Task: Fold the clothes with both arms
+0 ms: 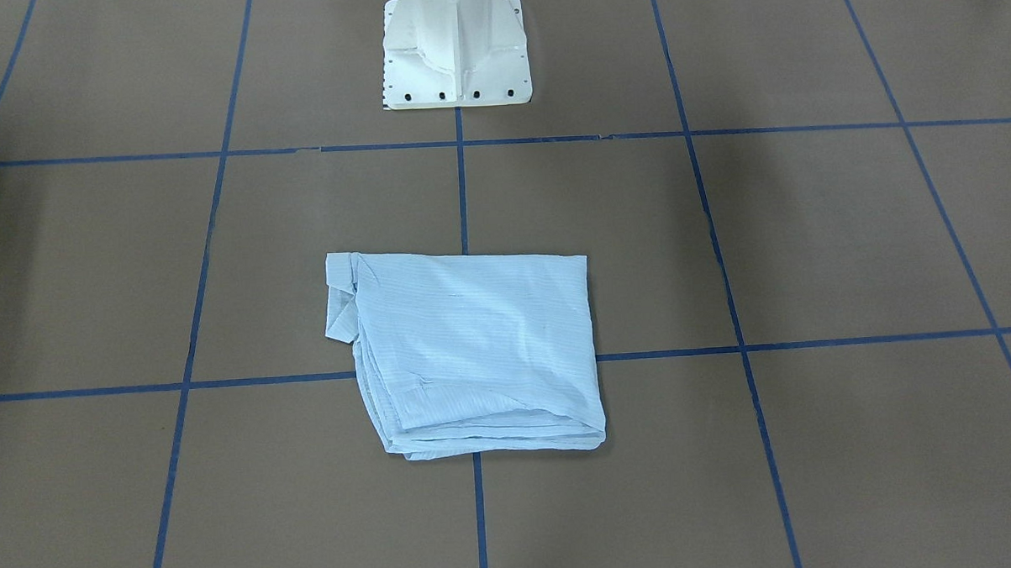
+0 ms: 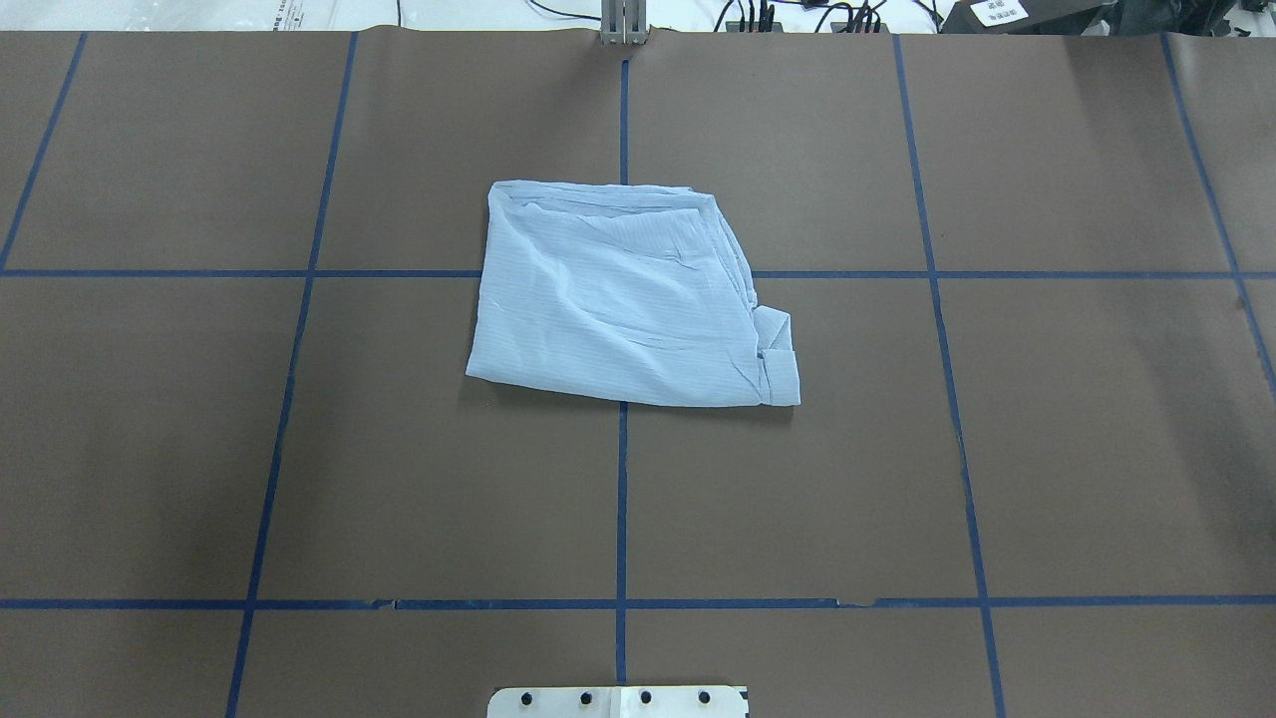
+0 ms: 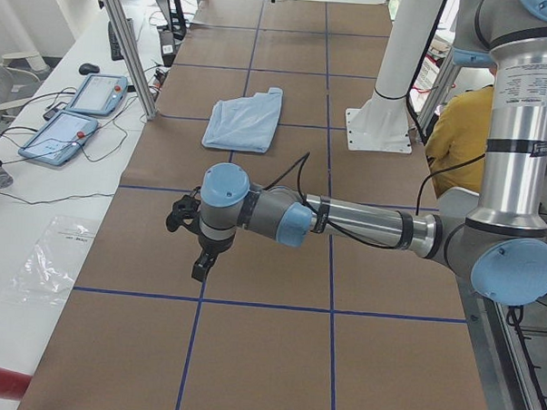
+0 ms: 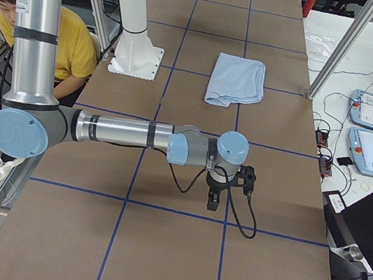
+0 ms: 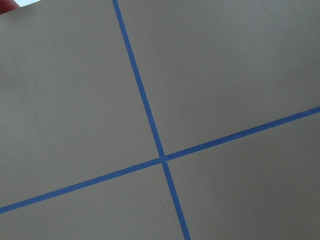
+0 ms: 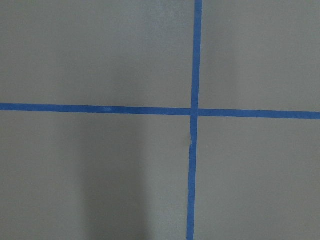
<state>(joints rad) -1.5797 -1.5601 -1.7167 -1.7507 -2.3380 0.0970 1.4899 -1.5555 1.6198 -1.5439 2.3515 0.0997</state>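
The light-blue striped shirt (image 1: 474, 352) lies folded into a rough rectangle at the middle of the brown table (image 2: 1047, 449), with a cuff sticking out at one corner (image 2: 778, 349). It also shows far off in both side views, shirt (image 3: 243, 122) and shirt (image 4: 235, 80). My left arm reaches over the table's left end, its gripper (image 3: 201, 265) pointing down well away from the shirt. My right gripper (image 4: 213, 200) hangs likewise over the right end. Both show only in the side views, so I cannot tell whether they are open or shut. The wrist views show bare table and blue tape.
The white pedestal base (image 1: 455, 50) stands at the robot's edge of the table. Teach pendants (image 3: 78, 115) and cables lie on the white bench beyond an aluminium post (image 3: 126, 44). A person in yellow (image 4: 74, 44) sits beside the robot.
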